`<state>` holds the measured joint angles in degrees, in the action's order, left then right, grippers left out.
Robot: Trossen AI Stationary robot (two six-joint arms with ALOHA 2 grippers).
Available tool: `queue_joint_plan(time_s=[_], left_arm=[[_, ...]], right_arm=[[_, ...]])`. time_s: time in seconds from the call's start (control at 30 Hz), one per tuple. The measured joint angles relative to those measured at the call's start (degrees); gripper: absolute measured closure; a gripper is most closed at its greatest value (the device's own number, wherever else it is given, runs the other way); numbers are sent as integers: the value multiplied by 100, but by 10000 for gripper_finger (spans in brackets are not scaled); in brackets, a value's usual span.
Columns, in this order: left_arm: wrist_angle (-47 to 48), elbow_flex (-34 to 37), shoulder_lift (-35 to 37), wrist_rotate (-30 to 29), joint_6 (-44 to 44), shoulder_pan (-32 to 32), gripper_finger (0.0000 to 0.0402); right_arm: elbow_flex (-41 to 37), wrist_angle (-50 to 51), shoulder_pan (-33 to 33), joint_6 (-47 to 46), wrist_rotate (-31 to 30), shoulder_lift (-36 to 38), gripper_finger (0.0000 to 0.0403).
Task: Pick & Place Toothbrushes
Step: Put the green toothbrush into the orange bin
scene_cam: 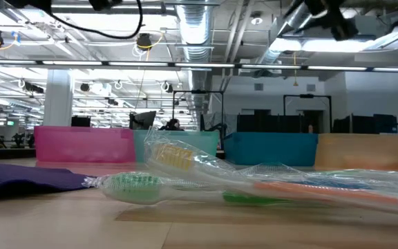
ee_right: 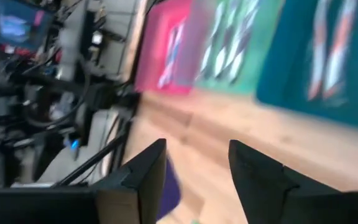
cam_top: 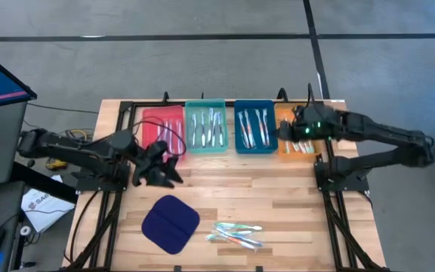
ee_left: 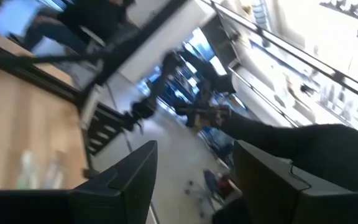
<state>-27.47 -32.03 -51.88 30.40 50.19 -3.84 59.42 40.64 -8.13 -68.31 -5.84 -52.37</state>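
Over the orange tray the right gripper hides its toothbrushes, both grippers' fingers apart and empty

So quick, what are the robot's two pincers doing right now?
Left pincer: open, holding nothing, near the red tray.
Right pincer: open, empty, over the orange tray.

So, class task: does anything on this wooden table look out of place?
Yes: a few clear-wrapped toothbrushes lie in a loose crisscross heap on the bare table's near edge, beside the dark blue cloth pad, not in the coloured trays.
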Motion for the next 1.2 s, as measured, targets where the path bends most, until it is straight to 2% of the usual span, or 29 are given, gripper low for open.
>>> queue_joint_plan(time_s=[0.17,0.33,0.5,0.67,0.97,1.1,1.2], left_arm=[[7,0,2,-164,18,-672,198],[11,-2,2,-379,257,-1156,198],[16,-2,2,-686,449,-1565,198],[24,-2,2,-822,449,-1825,198],[44,99,-23,-1258,414,-1991,198],[50,320,-26,-1277,618,-2001,198],[48,474,-26,-1303,778,-2001,198]], right_arm=[[-1,-455,1505,-603,-765,-409,248],[0,-1457,2520,-819,-780,-1146,260],[0,-2311,3052,-1391,-705,-1879,271],[0,-2954,3519,-1767,-295,-2582,275],[0,-4092,4238,-1713,405,-3754,279],[-2,-4066,4340,-1424,1035,-4086,288],[-8,-3659,4296,-1426,1358,-4224,299]])
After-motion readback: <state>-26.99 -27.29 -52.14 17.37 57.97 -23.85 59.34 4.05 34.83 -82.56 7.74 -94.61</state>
